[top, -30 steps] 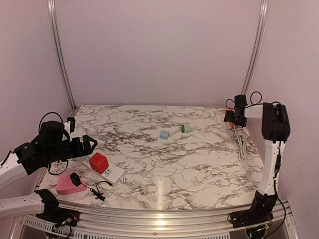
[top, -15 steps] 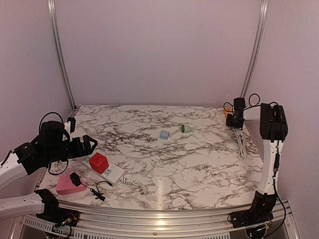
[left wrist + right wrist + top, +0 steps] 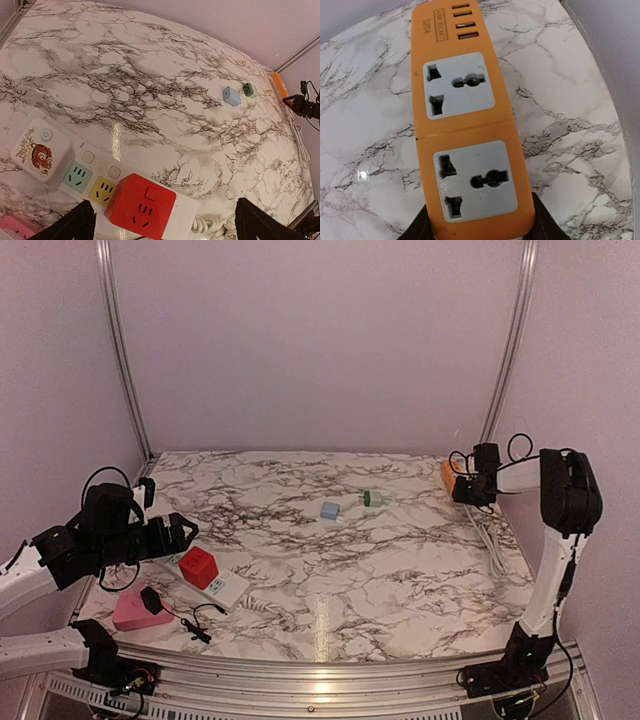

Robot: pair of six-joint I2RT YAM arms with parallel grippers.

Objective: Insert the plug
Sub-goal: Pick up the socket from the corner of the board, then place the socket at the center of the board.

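Right pincer (image 3: 479,231) pinching orange power strip (image 3: 465,130) by near end, frame bottom; left pincer (image 3: 167,223) spread. Its sockets empty, blue plug (image 3: 330,510) loose mid-frame: insertion not yet begun.

Two power strips: the orange strip (image 3: 470,135) sits between the right gripper's (image 3: 479,220) fingers, and the white strip (image 3: 75,170) lies just below the left gripper (image 3: 175,530). Four small cubes: the red cube (image 3: 142,205) and the white tiger-faced cube are on the white strip, and the blue cube (image 3: 330,510) and green cube (image 3: 372,498) lie between the grippers. One pink block (image 3: 130,612), topped by what looks like one black plug (image 3: 151,599), lies near the left gripper.
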